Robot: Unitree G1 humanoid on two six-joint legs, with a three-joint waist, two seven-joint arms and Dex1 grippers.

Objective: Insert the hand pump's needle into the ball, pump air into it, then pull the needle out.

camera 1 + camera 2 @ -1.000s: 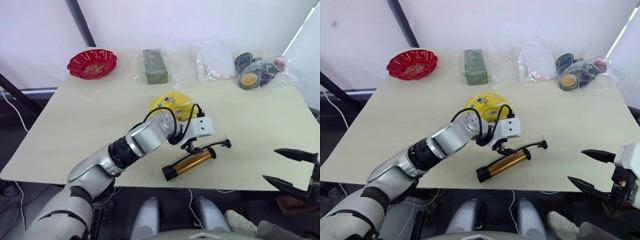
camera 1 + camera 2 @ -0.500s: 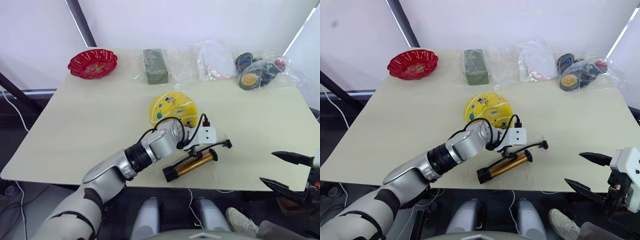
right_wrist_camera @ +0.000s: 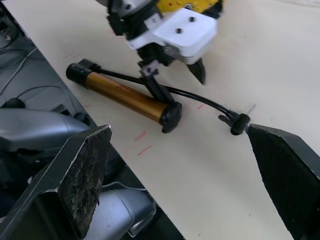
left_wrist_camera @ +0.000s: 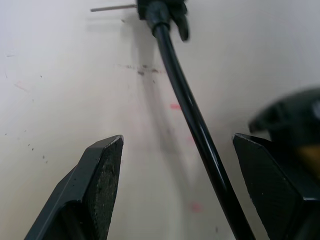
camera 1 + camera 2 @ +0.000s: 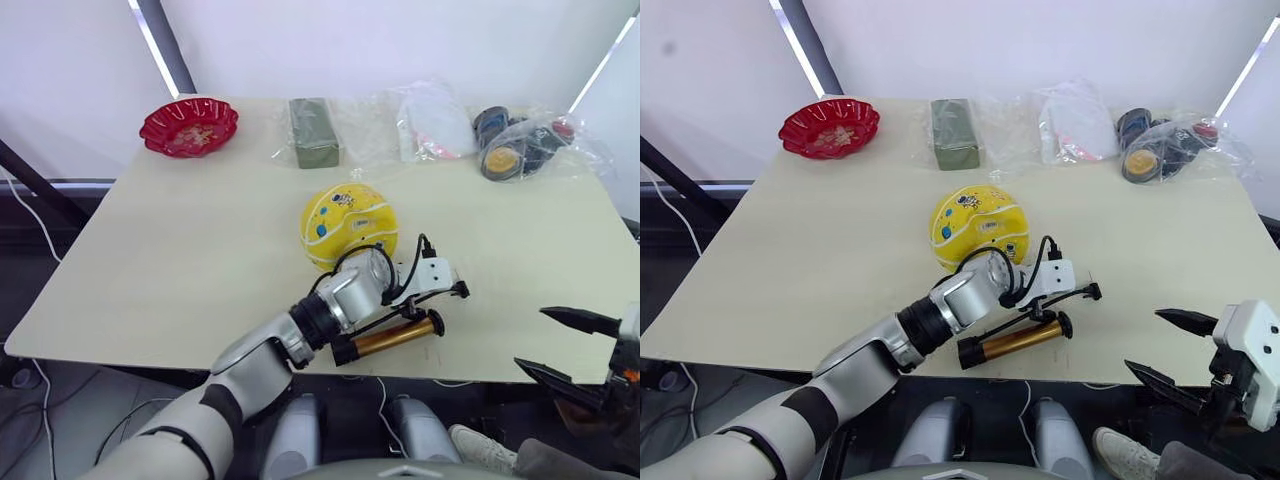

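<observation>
The yellow ball (image 5: 350, 222) rests mid-table. Just in front of it, near the table's front edge, lies the hand pump (image 5: 390, 338), its gold cylinder (image 3: 122, 92) flat on the table. Its thin black hose (image 4: 192, 125) runs out to the needle (image 4: 112, 7), which lies on the table apart from the ball. My left gripper (image 5: 428, 296) hovers open over the hose, one finger (image 4: 102, 170) on each side, gripping nothing. My right gripper (image 5: 1143, 340) hangs open and empty off the table's front right edge, facing the pump.
Along the far edge stand a red scalloped bowl (image 5: 188, 125), a green block (image 5: 312, 130), a clear plastic bag (image 5: 430, 120) and a bag of small items (image 5: 520, 145). The table's front edge (image 5: 470, 378) runs just past the pump.
My left gripper has slid from beside the ball rightward and forward, and now straddles the hose near the pump's end. The right gripper has dropped slightly. The ball has stayed put, but the pump's right end has swung a little toward the table's front edge.
</observation>
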